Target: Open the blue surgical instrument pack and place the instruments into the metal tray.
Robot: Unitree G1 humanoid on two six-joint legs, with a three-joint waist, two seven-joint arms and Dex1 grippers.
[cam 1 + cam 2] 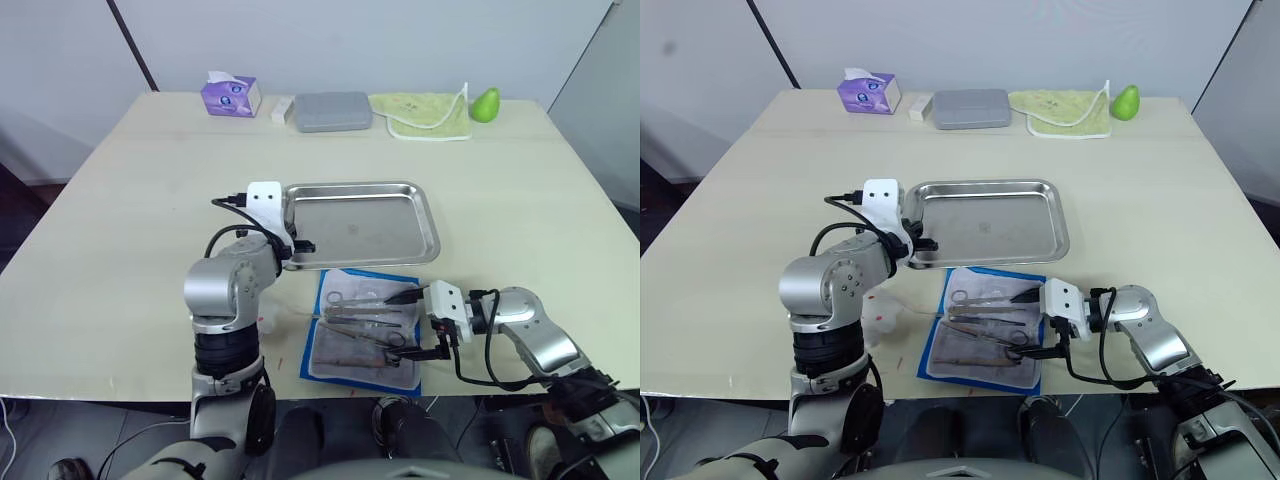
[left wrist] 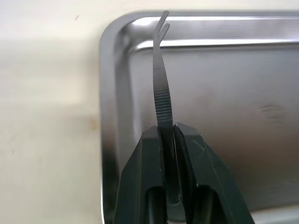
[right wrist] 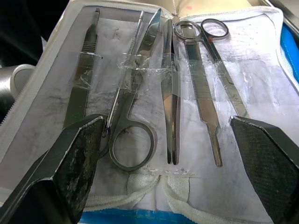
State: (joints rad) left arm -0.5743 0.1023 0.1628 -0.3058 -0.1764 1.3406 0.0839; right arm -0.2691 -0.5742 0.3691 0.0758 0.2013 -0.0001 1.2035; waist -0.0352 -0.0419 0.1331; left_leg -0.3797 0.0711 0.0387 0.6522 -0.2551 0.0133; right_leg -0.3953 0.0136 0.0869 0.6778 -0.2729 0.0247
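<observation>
Lying open at the table's near edge, the blue surgical instrument pack shows its pale lining and taped-down instruments. The right gripper hovers spread over them. The left gripper pinches dark ribbed tweezers over the shiny metal tray just beyond the pack.

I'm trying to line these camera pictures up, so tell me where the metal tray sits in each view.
Left eye view: metal tray at the table's centre, just beyond the open blue pack.
Right eye view: same spot, centre.
Left wrist view: its corner and floor, behind the tweezers held by the left gripper.
Right wrist view: I cannot make it out.
Shared landmark: the tray's rounded rim.
</observation>
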